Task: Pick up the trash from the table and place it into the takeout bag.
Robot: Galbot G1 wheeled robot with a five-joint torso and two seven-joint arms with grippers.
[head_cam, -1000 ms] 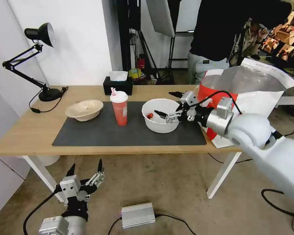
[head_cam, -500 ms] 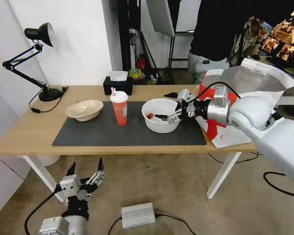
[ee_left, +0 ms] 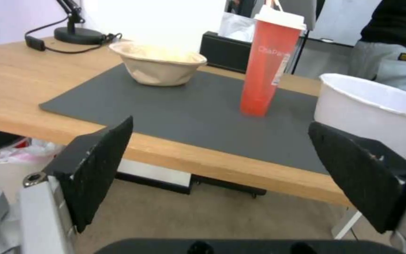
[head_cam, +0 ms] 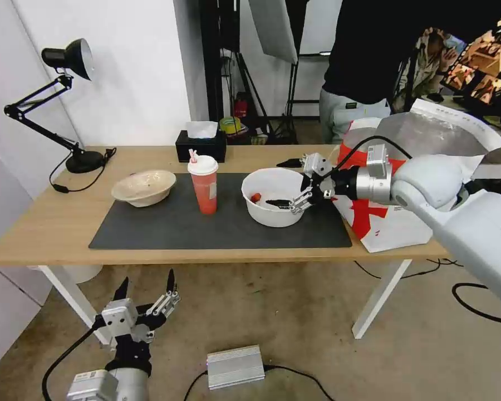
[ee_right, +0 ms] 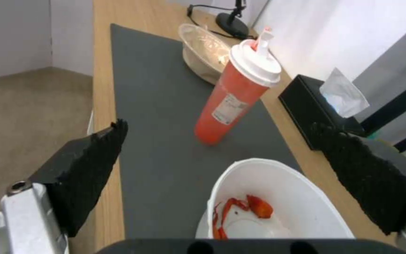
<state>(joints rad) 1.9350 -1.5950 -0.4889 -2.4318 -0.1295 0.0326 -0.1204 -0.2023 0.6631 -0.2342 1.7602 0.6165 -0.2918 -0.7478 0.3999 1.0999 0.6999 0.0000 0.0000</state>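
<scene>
Right pincer [head_cam: 288, 182] spread wide at the 3 o'clock rim of the white bowl [head_cam: 270, 196], one finger over the inside, nothing gripped. Risk: thin rim flexes or slips on closing, tipping red scraps [ee_right: 254, 208] onto the mat [head_cam: 217, 223]. Takeout bag [head_cam: 398, 184] sits just beside at 3 o'clock on the bench [head_cam: 44, 223]; arm swing could snag it. Left pincer [head_cam: 145, 287] spread, parked low.

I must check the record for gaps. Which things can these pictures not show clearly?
- Takeout bag inside: head view, hidden by its own wall and the right arm.
- White bowl 3 o'clock rim: head view, covered by the open right gripper.
- Beige bowl contents: left wrist view, too low an angle.
- Cup label print: too small.
</scene>
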